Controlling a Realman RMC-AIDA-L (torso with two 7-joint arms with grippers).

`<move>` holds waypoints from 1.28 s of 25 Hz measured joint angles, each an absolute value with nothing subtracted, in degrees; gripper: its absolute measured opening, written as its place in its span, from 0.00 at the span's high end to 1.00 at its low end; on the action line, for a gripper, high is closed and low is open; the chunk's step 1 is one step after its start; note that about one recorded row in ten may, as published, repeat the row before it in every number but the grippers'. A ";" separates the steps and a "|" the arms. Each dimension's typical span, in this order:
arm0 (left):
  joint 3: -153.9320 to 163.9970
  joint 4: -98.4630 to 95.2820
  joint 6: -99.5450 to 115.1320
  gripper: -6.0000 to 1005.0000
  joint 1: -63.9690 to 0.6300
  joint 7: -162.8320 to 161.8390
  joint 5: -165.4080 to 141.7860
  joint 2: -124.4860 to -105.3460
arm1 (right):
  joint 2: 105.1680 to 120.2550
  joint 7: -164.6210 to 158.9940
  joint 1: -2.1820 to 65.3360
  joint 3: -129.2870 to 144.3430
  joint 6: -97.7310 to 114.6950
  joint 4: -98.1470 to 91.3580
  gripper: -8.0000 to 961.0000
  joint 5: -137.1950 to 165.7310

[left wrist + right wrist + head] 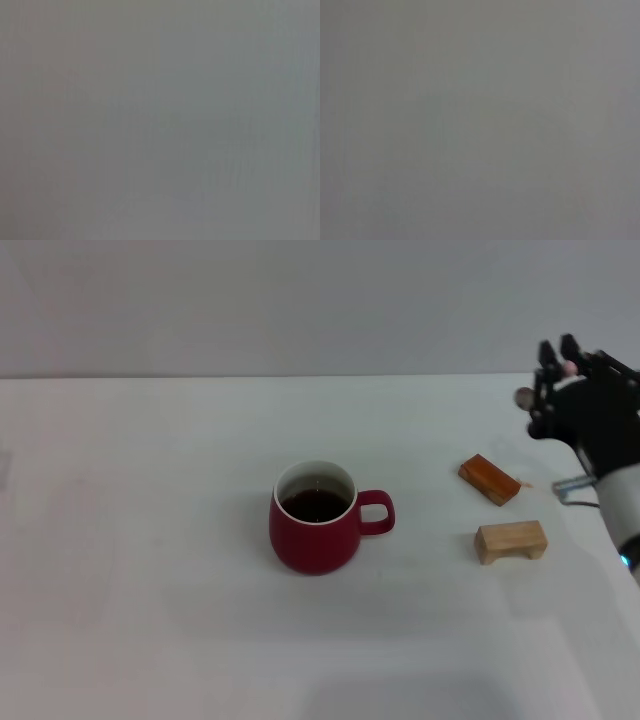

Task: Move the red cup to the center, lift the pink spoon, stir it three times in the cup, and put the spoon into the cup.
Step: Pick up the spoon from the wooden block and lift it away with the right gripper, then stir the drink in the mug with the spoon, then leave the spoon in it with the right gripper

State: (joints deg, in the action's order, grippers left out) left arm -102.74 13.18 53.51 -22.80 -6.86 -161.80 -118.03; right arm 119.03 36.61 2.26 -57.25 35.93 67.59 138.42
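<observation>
The red cup (314, 530) stands upright near the middle of the white table (140, 540), with its handle toward my right arm and dark liquid inside. My right gripper (557, 360) is raised at the far right, well away from the cup, fingers pointing level. It is shut on the pink spoon (524, 396): a small rounded end sticks out on the cup's side and a pink bit shows between the fingers. My left gripper is out of view. Both wrist views show only flat grey.
Two small wooden blocks lie to the right of the cup: a reddish-brown one (489, 479) and a pale one (511, 541) nearer the front. A grey wall rises behind the table's far edge.
</observation>
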 joint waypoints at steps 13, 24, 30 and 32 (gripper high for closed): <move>-102.74 13.24 52.29 0.16 -23.42 -6.57 -161.91 -117.98 | 119.21 36.65 4.26 -57.86 18.67 79.40 0.85 134.96; -102.83 13.57 52.10 0.16 -23.75 -6.25 -161.92 -117.94 | 118.99 36.60 6.05 -58.64 1.95 88.20 0.85 135.24; -102.83 13.21 52.10 0.16 -24.10 -6.17 -161.97 -117.95 | 119.00 36.60 7.54 -58.71 -3.28 90.74 0.85 135.35; -102.83 13.19 52.10 0.16 -24.09 -6.16 -161.98 -117.95 | 119.04 36.40 7.62 -58.72 -5.72 92.26 0.85 135.44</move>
